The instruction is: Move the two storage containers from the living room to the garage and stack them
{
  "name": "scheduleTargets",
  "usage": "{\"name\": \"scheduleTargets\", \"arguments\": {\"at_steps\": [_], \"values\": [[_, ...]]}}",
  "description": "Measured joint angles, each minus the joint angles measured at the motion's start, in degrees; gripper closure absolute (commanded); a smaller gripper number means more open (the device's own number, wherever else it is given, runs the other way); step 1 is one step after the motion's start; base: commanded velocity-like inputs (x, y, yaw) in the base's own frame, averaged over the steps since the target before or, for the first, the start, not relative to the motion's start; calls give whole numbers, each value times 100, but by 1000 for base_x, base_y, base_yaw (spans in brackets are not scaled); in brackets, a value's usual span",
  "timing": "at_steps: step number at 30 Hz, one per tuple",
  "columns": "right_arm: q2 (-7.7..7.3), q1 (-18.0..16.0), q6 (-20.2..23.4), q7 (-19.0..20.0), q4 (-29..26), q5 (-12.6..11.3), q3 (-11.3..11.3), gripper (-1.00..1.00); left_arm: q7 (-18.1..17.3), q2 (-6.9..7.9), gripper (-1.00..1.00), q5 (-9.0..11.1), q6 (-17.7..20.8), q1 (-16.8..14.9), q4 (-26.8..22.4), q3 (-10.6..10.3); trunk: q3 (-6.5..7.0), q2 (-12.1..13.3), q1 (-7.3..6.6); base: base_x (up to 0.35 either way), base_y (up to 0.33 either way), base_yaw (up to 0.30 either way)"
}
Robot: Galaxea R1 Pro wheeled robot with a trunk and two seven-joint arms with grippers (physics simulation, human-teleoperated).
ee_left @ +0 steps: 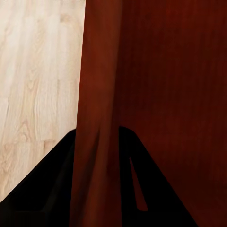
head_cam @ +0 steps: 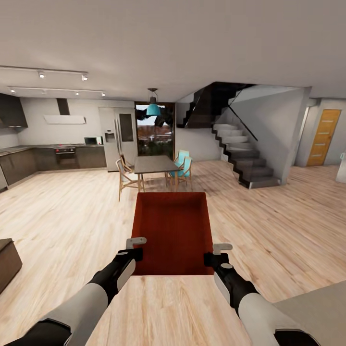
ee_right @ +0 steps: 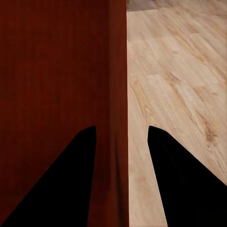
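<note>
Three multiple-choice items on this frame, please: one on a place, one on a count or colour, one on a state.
1. Where is the bin?
A. on the dining table
B. held in front of the robot between both grippers
C. on the stairs

2. What colour are the chairs on the right of the dining table?
A. turquoise
B. black
C. yellow

3. How do the grippers stand at the bin?
A. both hang open, away from it
B. one is on it, the other away from it
C. each has a side wall between its fingers

Key:
1 B: the head view shows the left gripper and right gripper at its two sides.
2 A: the seats are turquoise on wooden legs.
3 C: each wrist view shows a red wall running between the two dark fingers.
</note>
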Motion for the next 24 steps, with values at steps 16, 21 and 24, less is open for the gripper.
{"name": "scheduleTargets", "arguments": {"at_steps": [16,21,24], "values": [[-1,0,0,-2,1,-4,3,100,0,-2,100,-7,1,2,-1,4,0,0,0,323,0,0],[3,0,6,-5,-2,5,-2,100,1,0,100,-4,4,2,-4,5,0,0,0,323,0,-103],[5,0,8,-6,-4,10,-6,100,1,0,100,-3,5,0,-3,4,0,0,0,323,0,-230]]}}
